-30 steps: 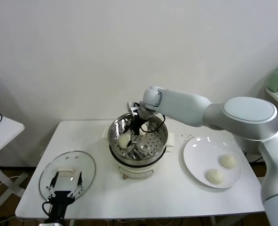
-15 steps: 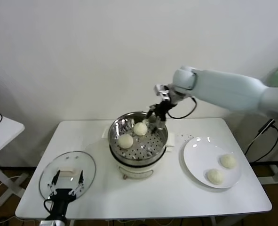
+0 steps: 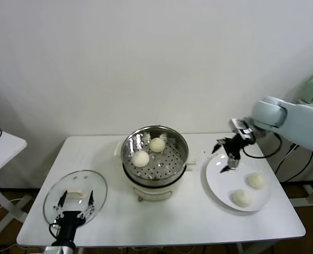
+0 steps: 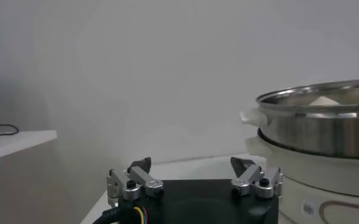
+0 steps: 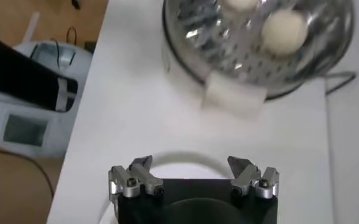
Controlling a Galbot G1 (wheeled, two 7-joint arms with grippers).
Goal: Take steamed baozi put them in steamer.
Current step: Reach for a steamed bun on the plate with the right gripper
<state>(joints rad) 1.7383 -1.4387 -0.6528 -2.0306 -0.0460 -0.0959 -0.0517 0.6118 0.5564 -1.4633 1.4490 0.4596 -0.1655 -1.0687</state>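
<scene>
Jaws spread and empty, the right gripper (image 3: pixel 226 156) hangs over the white plate (image 3: pixel 220 182). Two steamed baozi (image 3: pixel 141 158) sit in the steamer (image 3: pixel 154 138); two wait on the plate. Left gripper (image 3: pixel 71 205) idles, open.

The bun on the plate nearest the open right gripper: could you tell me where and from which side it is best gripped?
Grip the farther bun across its round middle, coming straight down from above. It sits dome-up on the flat plate, apart from the nearer bun, so both sides are free. The right gripper hangs open over the plate's far-left edge.
</scene>
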